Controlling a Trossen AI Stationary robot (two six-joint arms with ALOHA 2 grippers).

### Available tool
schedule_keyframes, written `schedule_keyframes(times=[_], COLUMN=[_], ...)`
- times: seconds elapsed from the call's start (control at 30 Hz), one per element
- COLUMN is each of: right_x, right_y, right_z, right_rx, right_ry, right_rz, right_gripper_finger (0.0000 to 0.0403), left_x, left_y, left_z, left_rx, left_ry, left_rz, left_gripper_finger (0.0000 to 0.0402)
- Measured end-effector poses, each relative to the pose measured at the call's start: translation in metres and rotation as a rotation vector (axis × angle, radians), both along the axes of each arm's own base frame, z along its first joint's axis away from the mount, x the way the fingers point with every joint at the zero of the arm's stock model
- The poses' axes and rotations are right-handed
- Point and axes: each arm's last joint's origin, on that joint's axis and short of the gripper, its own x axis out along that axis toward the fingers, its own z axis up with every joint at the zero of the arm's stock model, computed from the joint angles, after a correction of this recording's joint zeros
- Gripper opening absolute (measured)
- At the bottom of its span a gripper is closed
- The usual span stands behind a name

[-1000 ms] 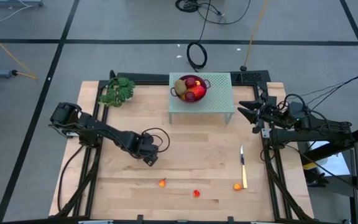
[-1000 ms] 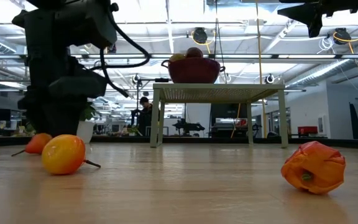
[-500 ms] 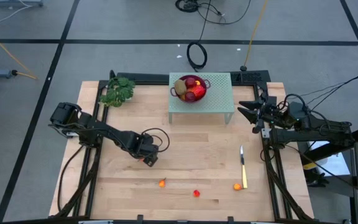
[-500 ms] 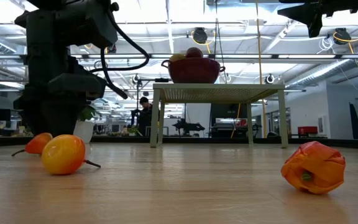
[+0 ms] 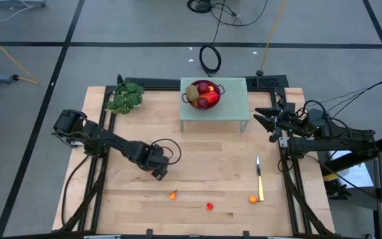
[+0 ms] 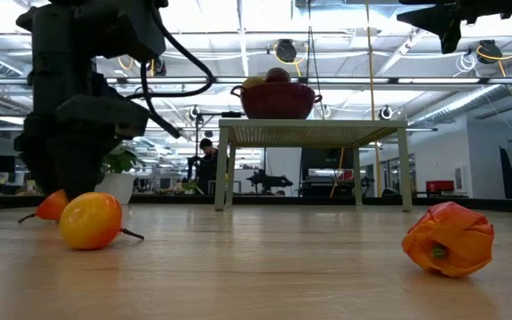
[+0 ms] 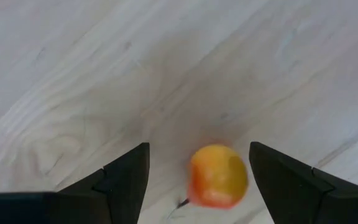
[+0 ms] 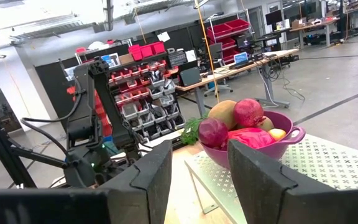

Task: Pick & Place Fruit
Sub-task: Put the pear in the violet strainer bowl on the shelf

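My left gripper (image 5: 158, 170) hovers low over the middle-left of the table, open. In its wrist view (image 7: 197, 180) a small orange-yellow fruit (image 7: 217, 176) lies on the wood between the two fingertips, untouched. That fruit (image 5: 172, 195) sits right under the gripper; at table height it shows orange-red under the left arm. A red piece (image 5: 209, 206) and an orange piece (image 5: 253, 198) also lie near the near edge. A purple bowl (image 5: 203, 94) holds more fruit. My right gripper (image 5: 264, 118) waits open at the right edge.
The bowl stands on a small pale green stand (image 5: 231, 106) at the far middle. A leafy sprig (image 5: 125, 98) lies at the far left. A slim knife (image 5: 259, 178) lies right of centre, beside the orange piece. The small orange-red fruit (image 6: 53, 204) between the fingertips shows under the left arm.
My left gripper has shifted slightly toward the near edge, staying low and open. The fruit on the table has stayed where it was.
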Motion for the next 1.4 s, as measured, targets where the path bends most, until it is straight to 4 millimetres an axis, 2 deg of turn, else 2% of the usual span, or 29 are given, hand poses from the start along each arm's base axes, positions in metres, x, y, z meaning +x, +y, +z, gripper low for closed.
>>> schedule_keyframes(times=[0.47, 1.27, 1.4], right_x=[0.0, 0.0, 0.0], right_y=[0.0, 0.0, 0.0], right_z=[0.0, 0.0, 0.0], right_rx=[0.0, 0.024, 0.024], right_ry=[0.0, -0.008, -0.008], right_rz=[0.0, 0.005, 0.005], right_gripper_finger=[0.0151, 0.0151, 0.0151], left_x=[-0.006, -0.006, -0.007], left_y=[-0.016, -0.014, -0.014], left_z=[0.0, 0.0, 0.0], left_rx=[-0.007, 0.044, 0.055], left_ry=[0.009, 0.004, 0.01], left_rz=[-0.093, -0.085, -0.081], left_gripper_finger=[0.0273, 0.0272, 0.0248])
